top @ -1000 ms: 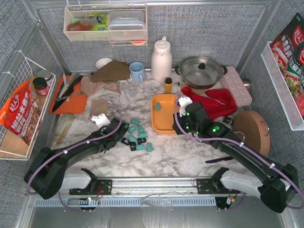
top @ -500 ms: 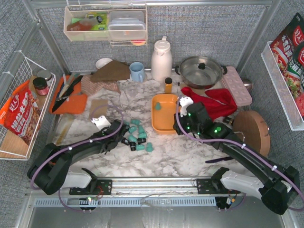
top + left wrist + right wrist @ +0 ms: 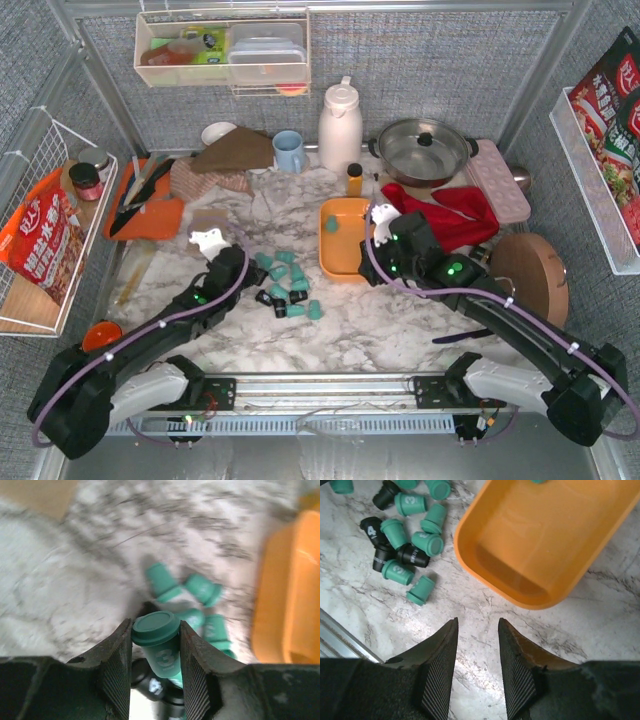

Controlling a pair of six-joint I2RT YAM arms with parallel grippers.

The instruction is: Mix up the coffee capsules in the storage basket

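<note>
The left claw (image 3: 155,630) has closed on a teal capsule (image 3: 159,652) and raised it off the pile (image 3: 285,285) on the surface, ready for the basket (image 3: 345,250), beside which the right claw (image 3: 477,630) hangs open and empty.

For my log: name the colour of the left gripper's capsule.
The capsule is teal-green; clearest in the left wrist view.

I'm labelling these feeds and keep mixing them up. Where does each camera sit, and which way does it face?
Top external: above, behind the bases, facing down over the table; left arm and right arm show.
Left wrist: on the left arm, looking down past the left gripper, shut on a teal capsule.
Right wrist: looking down between the open right gripper.
Both wrist views share the storage basket and loose capsules.
</note>
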